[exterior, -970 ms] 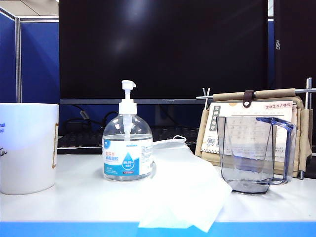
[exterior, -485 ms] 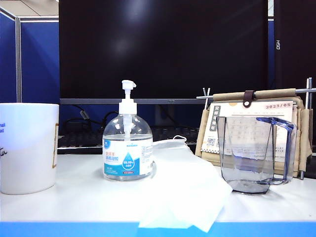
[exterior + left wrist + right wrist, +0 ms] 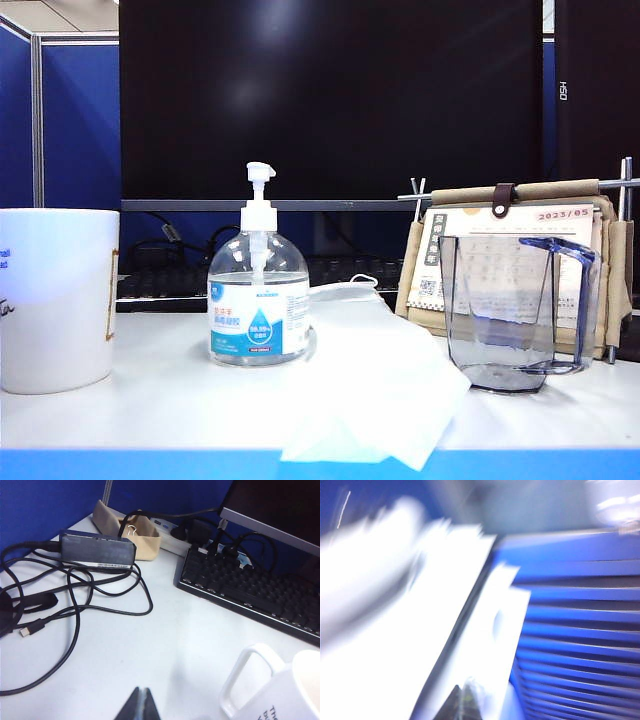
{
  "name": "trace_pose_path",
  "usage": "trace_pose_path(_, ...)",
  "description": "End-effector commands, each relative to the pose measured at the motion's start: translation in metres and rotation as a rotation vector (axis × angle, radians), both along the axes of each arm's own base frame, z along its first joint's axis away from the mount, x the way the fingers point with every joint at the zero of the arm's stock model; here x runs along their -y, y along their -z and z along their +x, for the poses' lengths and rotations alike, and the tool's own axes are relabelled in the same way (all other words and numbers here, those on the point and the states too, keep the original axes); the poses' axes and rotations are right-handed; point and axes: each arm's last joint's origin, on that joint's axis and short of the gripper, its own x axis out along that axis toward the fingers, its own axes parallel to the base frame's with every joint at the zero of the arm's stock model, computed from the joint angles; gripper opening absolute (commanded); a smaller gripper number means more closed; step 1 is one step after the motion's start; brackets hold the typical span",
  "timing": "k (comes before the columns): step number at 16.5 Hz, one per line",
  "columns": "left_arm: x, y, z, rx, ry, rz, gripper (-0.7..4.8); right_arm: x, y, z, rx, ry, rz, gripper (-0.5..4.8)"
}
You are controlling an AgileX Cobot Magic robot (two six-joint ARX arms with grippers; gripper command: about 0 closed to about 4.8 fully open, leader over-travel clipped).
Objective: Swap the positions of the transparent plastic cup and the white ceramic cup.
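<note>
Nearby, the white ceramic cup (image 3: 280, 690) sits beside the closed left tool (image 3: 140, 705).

Setting: office desk cubicle. You are looking at a white desk surface (image 3: 150, 400) backed by a large black monitor (image 3: 330, 100) and blue fabric partition panels (image 3: 75, 120). Ahead of the left gripper (image 3: 140, 707) lie a black keyboard (image 3: 250, 592), a grey power adapter brick (image 3: 97, 550) with tangled black cables (image 3: 75, 605), and a white power strip (image 3: 172, 530). A beige-framed desk calendar (image 3: 520, 260) stands by the monitor.
</note>
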Motion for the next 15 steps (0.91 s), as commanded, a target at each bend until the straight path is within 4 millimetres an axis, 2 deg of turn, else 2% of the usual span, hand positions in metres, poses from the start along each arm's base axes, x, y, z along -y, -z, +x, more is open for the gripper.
trace_pose_path(1,0.000,0.001,0.000,-0.006,-0.002,0.005,-0.03,-0.001,0.003,0.004,-0.295,-0.109,-0.114,-0.01)
trace_pose_path(3,0.000,0.001,0.000,-0.006,-0.002,0.005,-0.03,-0.001,0.001,0.007,-0.393,-0.169,-0.163,0.00)
trace_pose_path(4,0.000,0.001,0.000,-0.006,-0.002,0.005,-0.03,-0.002,-0.001,0.011,-0.475,-0.266,-0.201,0.00)
trace_pose_path(6,0.000,0.001,0.000,-0.006,-0.002,0.005,-0.03,-0.005,-0.001,0.016,-0.510,-0.460,-0.206,-0.01)
trace_pose_path(13,0.000,0.001,0.000,-0.006,-0.002,0.005,-0.03,-0.016,-0.013,0.033,-0.220,-0.837,-0.199,-0.01)
trace_pose_path(15,0.000,0.001,0.000,-0.006,-0.002,0.005,-0.03,-0.021,-0.011,0.035,-0.184,-1.029,-0.170,-0.01)
